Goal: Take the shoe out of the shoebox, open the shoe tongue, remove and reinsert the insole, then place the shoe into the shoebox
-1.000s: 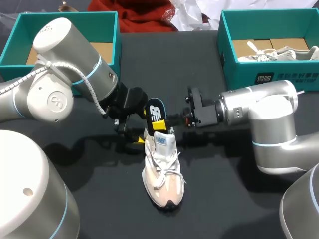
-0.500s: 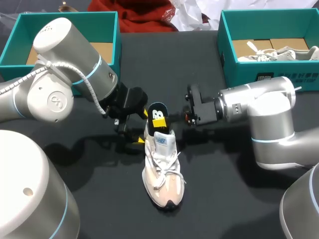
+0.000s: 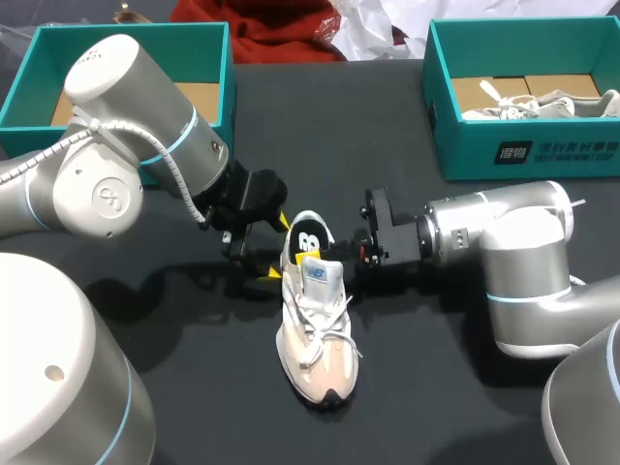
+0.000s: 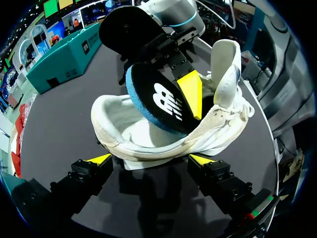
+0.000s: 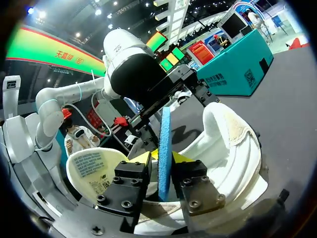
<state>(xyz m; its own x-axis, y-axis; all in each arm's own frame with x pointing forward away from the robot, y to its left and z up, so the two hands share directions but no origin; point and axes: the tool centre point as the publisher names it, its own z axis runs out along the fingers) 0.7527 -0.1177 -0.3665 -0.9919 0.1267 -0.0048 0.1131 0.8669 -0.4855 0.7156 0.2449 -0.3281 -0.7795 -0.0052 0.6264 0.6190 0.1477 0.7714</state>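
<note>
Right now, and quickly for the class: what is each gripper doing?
Left gripper: closed on the heel of the shoe, it seems.
Right gripper: closed on the insole, partly inside the shoe.

The shoe (image 3: 315, 325) is white and cream, with a pinkish-beige toe and white laces. The insole (image 4: 158, 99) is black on top with a white logo and bright blue underneath. The left gripper (image 4: 149, 159) and right gripper (image 5: 162, 158) are black with yellow tips. The table (image 3: 436, 387) is black. The left shoebox (image 3: 116, 39) and right shoebox (image 3: 523, 145) are teal, tan inside.
</note>
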